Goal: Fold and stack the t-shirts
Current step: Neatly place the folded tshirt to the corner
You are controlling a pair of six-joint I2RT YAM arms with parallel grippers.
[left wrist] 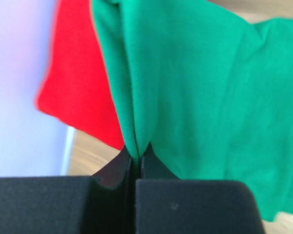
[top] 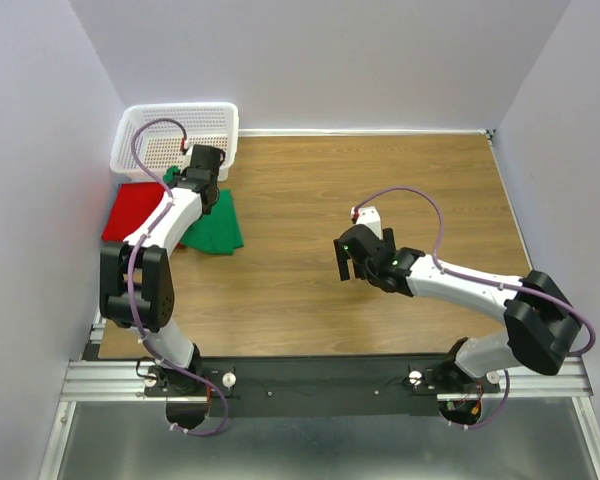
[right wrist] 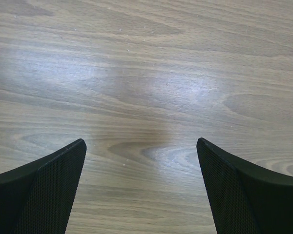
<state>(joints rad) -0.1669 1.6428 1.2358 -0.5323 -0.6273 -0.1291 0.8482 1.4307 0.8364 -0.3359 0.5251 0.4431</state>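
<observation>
A green t-shirt (top: 214, 226) hangs partly lifted at the table's left, half under my left arm, beside a folded red t-shirt (top: 132, 208) by the left wall. In the left wrist view the green t-shirt (left wrist: 200, 83) fills most of the frame and the red t-shirt (left wrist: 75, 83) lies behind it. My left gripper (left wrist: 136, 155) is shut on a pinched ridge of the green cloth. My right gripper (top: 351, 263) hovers over bare wood near the table's middle. Its fingers (right wrist: 49, 180) stand wide open with nothing between them.
A white perforated basket (top: 170, 128) stands in the back left corner, just behind the left gripper. Walls close in the left, back and right sides. Bare wooden tabletop (top: 380, 170) stretches across the middle and right.
</observation>
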